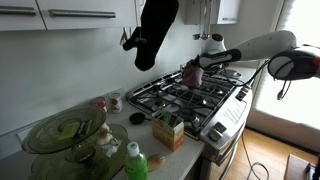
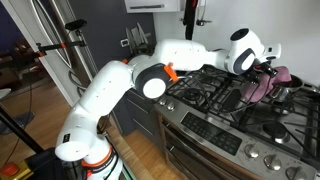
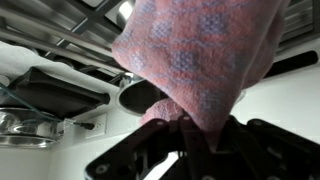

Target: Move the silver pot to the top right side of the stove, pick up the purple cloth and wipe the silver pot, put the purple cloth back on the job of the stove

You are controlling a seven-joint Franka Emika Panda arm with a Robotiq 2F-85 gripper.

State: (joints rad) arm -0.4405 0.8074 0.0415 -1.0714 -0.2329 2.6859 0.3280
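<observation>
Fingers (image 3: 268,146): closed on the purple cloth, pinching its bunched upper end between the dark pads.
Purple cloth (image 3: 195,60): hangs from the fingers in a loose bundle and still drapes onto the stove; it fills the middle of the wrist view and hides much of what lies behind it.
Arm (image 2: 120,95): the white links stretch across the front of the stove, with the wrist over the far burners.
Stove (image 1: 195,95): a steel gas range with black grates; the burners nearest the table are bare.
Silver pot (image 2: 290,93): a rounded metal shape on a far burner, just beside the hanging cloth; it is too small and too blurred to tell whether cloth and pot touch.
Metal rim (image 3: 25,125): a shiny curved edge at the lower left of the wrist view, next to a black grate bar; I cannot tell whether it belongs to the pot.
Table (image 1: 120,122): beside the stove, it carries stacked glass dishes (image 1: 65,132), a green bottle (image 1: 135,160) and a small box (image 1: 168,130), all well apart from the cloth.
Dark hanging object (image 1: 155,30): it dangles from above, near the cupboards, and touches nothing on the stove.
</observation>
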